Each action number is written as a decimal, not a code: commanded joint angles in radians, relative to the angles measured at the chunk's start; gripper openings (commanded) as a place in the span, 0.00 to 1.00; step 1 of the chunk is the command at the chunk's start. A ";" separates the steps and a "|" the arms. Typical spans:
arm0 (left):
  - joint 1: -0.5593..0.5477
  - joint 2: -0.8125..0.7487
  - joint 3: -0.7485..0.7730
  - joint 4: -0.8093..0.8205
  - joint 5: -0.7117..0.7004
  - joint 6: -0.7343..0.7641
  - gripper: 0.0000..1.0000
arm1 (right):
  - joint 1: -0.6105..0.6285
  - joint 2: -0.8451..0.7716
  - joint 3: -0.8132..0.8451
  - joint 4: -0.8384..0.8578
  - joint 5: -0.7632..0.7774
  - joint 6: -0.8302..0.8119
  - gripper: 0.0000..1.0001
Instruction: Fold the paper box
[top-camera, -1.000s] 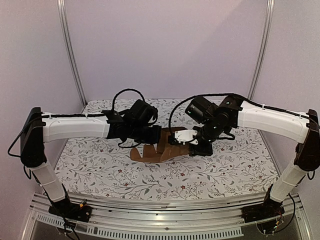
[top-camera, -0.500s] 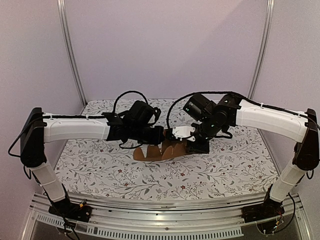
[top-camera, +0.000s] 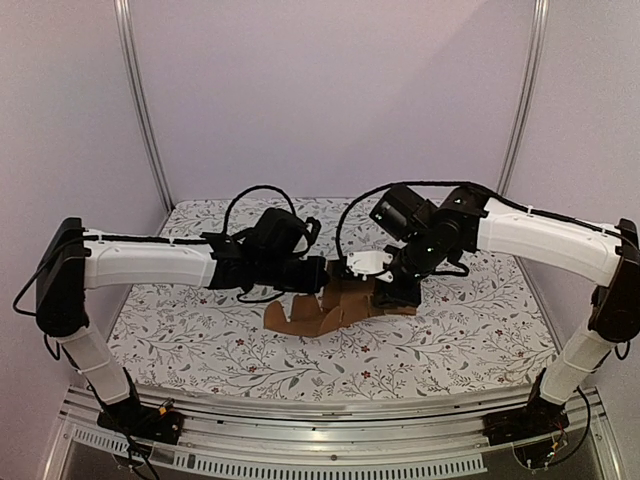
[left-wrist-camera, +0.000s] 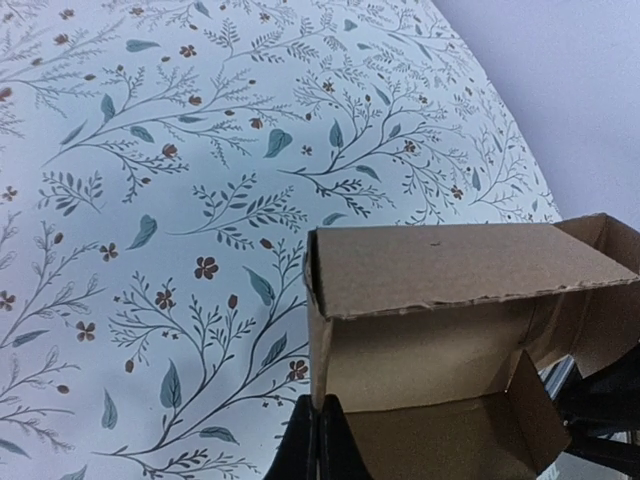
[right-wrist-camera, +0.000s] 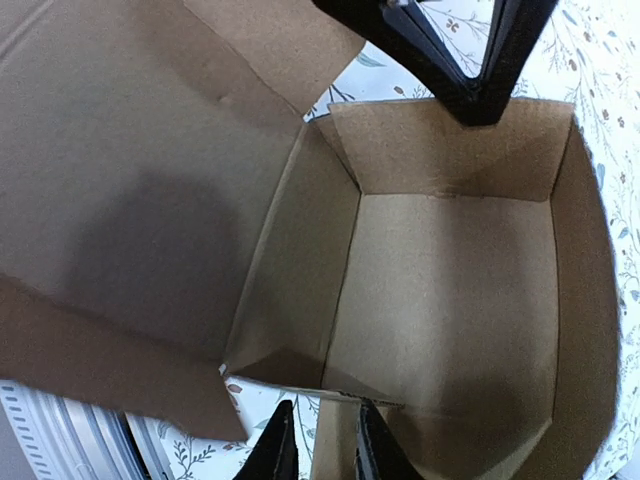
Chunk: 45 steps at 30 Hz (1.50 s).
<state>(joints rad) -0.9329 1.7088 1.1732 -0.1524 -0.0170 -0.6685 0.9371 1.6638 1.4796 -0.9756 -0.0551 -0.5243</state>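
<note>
The paper box (top-camera: 315, 315) is plain brown cardboard, partly folded, its walls up and its top open, held between both arms at mid-table. My left gripper (left-wrist-camera: 318, 405) is shut on the edge of one wall of the box (left-wrist-camera: 450, 300). In the right wrist view it shows as a black V (right-wrist-camera: 480, 108) pinching the far wall. My right gripper (right-wrist-camera: 326, 410) has its narrowly parted fingers astride the near wall of the box (right-wrist-camera: 440, 280). A large loose flap (right-wrist-camera: 130, 200) spreads out to the left.
A floral tablecloth (top-camera: 200, 330) covers the table. Metal posts (top-camera: 145, 110) stand at the back corners in front of lilac walls. An aluminium rail (top-camera: 320, 445) runs along the near edge between the arm bases.
The left gripper has moved slightly right. The right wrist has risen a little. The box's loose flaps have swung down toward the front left.
</note>
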 joint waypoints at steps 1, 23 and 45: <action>0.003 -0.010 -0.005 -0.067 -0.087 0.026 0.00 | -0.005 -0.128 0.002 -0.035 -0.048 -0.012 0.22; -0.010 -0.051 -0.083 0.076 -0.146 0.116 0.00 | -0.466 -0.217 -0.170 0.015 -0.446 0.146 0.46; -0.075 -0.016 0.004 0.024 -0.118 0.221 0.00 | -0.389 0.055 0.047 -0.155 -0.541 -0.046 0.56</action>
<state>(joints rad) -0.9962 1.6840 1.1477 -0.1150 -0.1459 -0.4675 0.5289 1.7020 1.5295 -1.0641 -0.5770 -0.5045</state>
